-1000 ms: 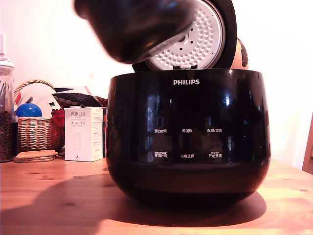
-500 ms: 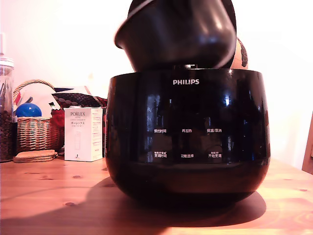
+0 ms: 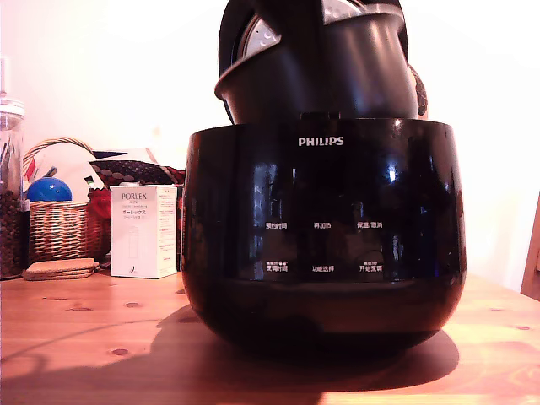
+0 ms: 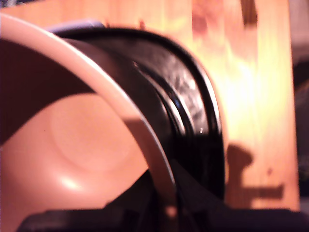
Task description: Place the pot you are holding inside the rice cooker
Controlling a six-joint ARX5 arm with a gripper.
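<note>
The matte black pot (image 3: pixel 321 76) hangs tilted over the glossy black rice cooker (image 3: pixel 321 219), its bottom dipping below the cooker's top edge. Behind it the lid (image 3: pixel 256 35) stands open, mostly hidden, with a sliver of its dimpled plate showing. In the wrist view the pot's inside (image 4: pixel 82 145) and pale rim fill the left of the picture, and the rice cooker's shiny rim (image 4: pixel 193 111) curves just beyond it. My gripper (image 4: pixel 166 212) is shut on the pot's rim, with one dark finger on each side. The exterior view does not clearly show the gripper.
The cooker stands on a wooden table (image 3: pixel 84 337). On the exterior view's left are a white PORLEX box (image 3: pixel 143 232), a wicker basket (image 3: pixel 59 228) holding a blue ball (image 3: pixel 49 190), a glass jar (image 3: pixel 10 194) and cork coasters (image 3: pixel 59 268).
The pot has swung from the exterior view's upper left to above the cooker's mouth, turned more upright and come down until its bottom is inside the rim.
</note>
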